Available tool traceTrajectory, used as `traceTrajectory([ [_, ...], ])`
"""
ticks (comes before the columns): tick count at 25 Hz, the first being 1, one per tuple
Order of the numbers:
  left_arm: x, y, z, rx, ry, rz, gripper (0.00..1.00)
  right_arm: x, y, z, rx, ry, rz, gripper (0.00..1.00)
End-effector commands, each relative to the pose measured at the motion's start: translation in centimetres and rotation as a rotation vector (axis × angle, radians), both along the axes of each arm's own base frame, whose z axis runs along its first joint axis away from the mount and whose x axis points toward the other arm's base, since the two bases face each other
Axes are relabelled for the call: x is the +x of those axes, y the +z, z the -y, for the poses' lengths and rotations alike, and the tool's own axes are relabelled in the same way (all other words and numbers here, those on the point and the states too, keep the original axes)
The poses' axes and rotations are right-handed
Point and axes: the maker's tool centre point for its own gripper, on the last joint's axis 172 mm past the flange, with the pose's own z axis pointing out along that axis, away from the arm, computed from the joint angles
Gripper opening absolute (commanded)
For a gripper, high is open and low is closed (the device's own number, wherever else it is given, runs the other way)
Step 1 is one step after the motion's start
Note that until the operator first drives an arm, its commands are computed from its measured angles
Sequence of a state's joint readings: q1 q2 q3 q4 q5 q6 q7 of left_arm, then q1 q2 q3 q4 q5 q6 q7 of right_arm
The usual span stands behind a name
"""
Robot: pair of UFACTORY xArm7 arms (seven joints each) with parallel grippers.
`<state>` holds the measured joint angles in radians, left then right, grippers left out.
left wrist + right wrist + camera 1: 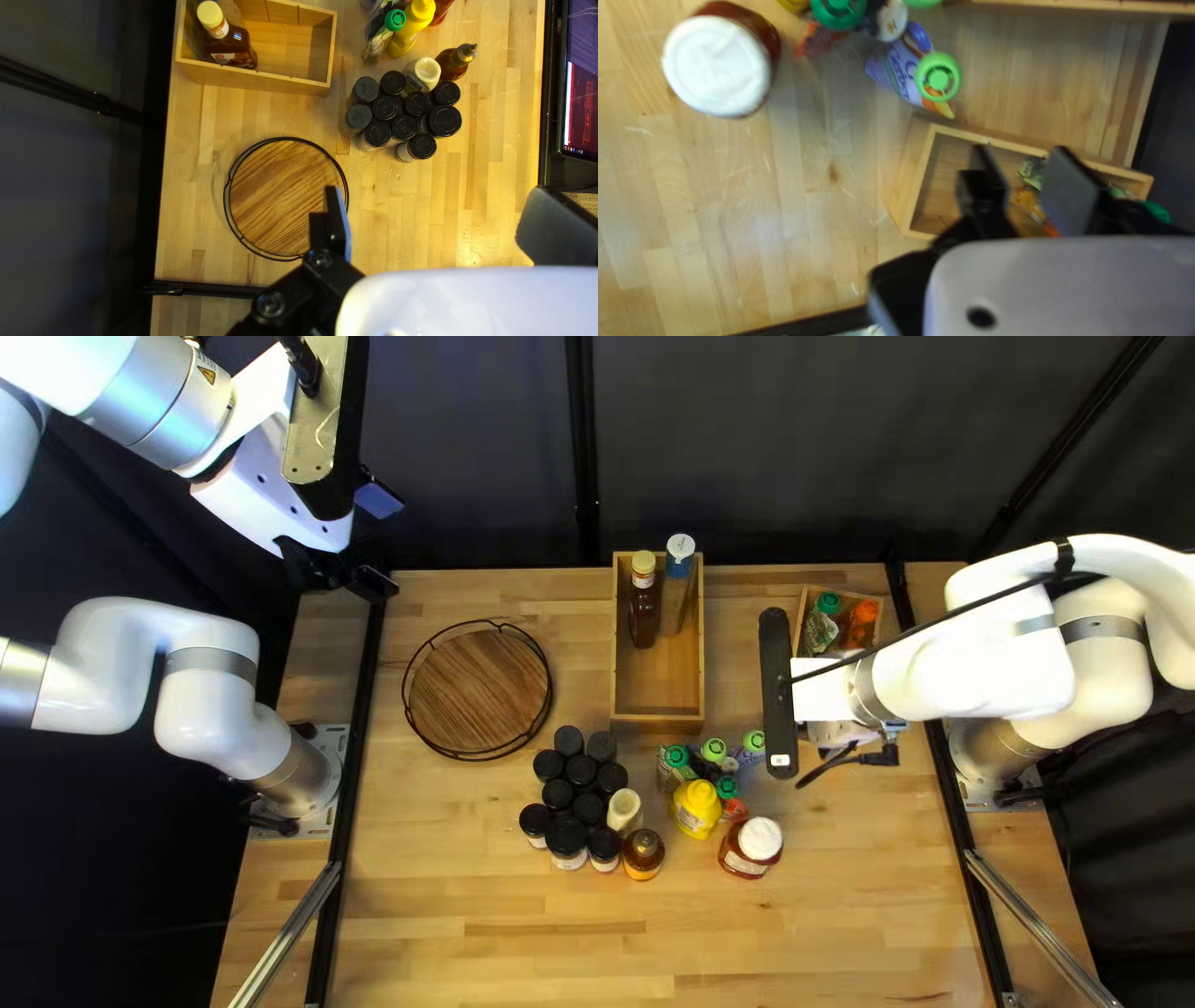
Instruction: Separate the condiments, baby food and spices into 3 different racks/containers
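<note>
Purple, lime-capped baby-food pouch (901, 71) is placed just outside the small pale wooden box (911, 171) beneath the nearer, right pincer (1022, 163), which is released, nothing clasped.

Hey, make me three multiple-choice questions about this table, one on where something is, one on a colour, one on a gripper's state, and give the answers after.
1. Where is the dark sauce bottle with the pale yellow cap?
A) On the round wooden tray
B) In the long wooden box
C) In the smaller wooden box

2. What colour is the lid of the wide red-brown jar?
A) Green
B) Black
C) White

3. How is the right gripper?
A) Open
B) Shut on a pouch
C) Shut on nothing

1-B: the bottle stands inside the box's walls.
2-C: both the top left and right wrist views show it white.
3-A: its fingers stand apart, nothing gripped.
</note>
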<state>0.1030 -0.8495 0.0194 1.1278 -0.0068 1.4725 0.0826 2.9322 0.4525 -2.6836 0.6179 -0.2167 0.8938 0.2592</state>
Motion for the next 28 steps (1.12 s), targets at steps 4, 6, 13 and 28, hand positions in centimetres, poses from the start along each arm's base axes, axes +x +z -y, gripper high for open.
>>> traceTrajectory([
  [4, 0.0, 0.0, 0.0, 0.000, 0.000, 0.000, 1.00, 1.5, -4.6, 0.5, -0.077, 0.038, 0.004, 1.00],
  [6, 0.0, 0.0, 0.0, 0.000, 0.000, 0.000, 1.00, 1.8, -5.5, 1.0, -0.085, 0.038, 0.000, 1.00],
  [13, 0.0, 0.0, 0.0, 0.000, 0.000, 0.000, 1.00, 2.2, -7.3, 1.7, -0.096, 0.032, -0.016, 0.68],
  [28, 0.0, 0.0, 0.0, 0.000, 0.000, 0.000, 1.00, 0.4, -1.9, 1.5, -0.071, 0.042, 0.016, 0.00],
])
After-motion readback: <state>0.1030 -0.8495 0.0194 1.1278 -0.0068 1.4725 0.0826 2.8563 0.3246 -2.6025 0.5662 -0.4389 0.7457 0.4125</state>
